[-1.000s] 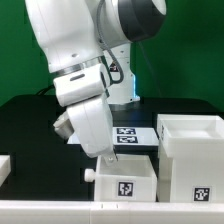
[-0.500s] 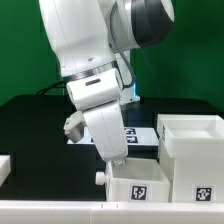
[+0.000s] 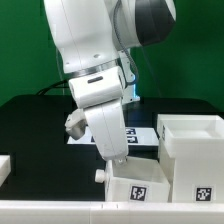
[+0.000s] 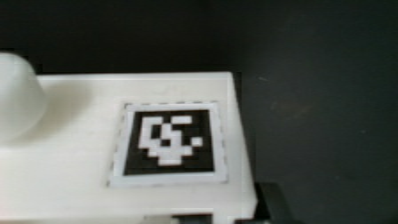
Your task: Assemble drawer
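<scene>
A small white drawer tray (image 3: 135, 186) with a front tag and a side knob (image 3: 100, 175) sits on the black table, close beside the large white housing (image 3: 190, 150) at the exterior view's right. My gripper (image 3: 117, 160) is down on the tray's top edge and shut on its wall, with the fingertips mostly hidden by the arm. In the wrist view the tray's tagged face (image 4: 173, 142) takes up the lower left of the picture, with the knob (image 4: 15, 95) at one side and one dark finger (image 4: 285, 206) against the tray's edge.
The marker board (image 3: 128, 134) lies flat behind the tray. Another white part (image 3: 4, 168) shows at the exterior view's left edge. The table's front edge runs just below the tray.
The arm and the tray in its grip have slid toward the exterior view's right, closer to the housing. In the last half second almost nothing has moved.
</scene>
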Robot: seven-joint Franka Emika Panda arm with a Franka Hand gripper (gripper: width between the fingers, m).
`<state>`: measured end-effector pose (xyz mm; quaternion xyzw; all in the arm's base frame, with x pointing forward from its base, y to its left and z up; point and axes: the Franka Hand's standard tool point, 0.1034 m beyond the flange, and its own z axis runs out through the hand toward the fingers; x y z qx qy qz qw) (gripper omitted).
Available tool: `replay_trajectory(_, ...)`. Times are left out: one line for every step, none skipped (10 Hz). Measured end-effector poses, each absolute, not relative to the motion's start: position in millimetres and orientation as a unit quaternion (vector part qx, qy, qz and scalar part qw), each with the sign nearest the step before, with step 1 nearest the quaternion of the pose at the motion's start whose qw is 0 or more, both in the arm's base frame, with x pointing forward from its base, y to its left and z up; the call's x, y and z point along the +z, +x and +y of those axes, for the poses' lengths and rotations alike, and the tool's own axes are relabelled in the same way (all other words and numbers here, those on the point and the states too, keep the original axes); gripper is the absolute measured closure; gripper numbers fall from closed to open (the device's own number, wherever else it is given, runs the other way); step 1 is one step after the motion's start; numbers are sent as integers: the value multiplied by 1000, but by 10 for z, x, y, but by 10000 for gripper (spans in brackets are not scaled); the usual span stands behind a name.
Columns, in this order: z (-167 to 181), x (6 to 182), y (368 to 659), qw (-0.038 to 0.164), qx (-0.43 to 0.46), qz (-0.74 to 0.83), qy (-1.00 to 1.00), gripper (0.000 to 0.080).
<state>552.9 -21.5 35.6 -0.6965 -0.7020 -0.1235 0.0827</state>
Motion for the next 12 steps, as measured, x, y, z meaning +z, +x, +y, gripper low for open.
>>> replay_trajectory(-222,368,5524,84,-122,-702,-697,758)
replay_trajectory(-222,376,5521,85,-122,-702,-697,758)
replay_trajectory(-218,382,5524,86,-121,-701,-698,758)
replay_trajectory(-205,390,5535,87,-121,-698,-701,758)
replay_trajectory(-184,414,5556,91,-120,-692,-706,758)
replay_trajectory(-155,453,5577,99,-117,-688,-709,758)
replay_trajectory(-141,490,5586,107,-113,-686,-711,758)
replay_trajectory(-139,510,5586,110,-111,-685,-712,758)
replay_trajectory(-134,515,5586,110,-111,-684,-712,758)
replay_trajectory(-130,510,5580,111,-110,-684,-712,758)
replay_trajectory(-124,487,5565,113,-110,-684,-712,758)
replay_trajectory(-107,446,5547,115,-110,-683,-713,758)
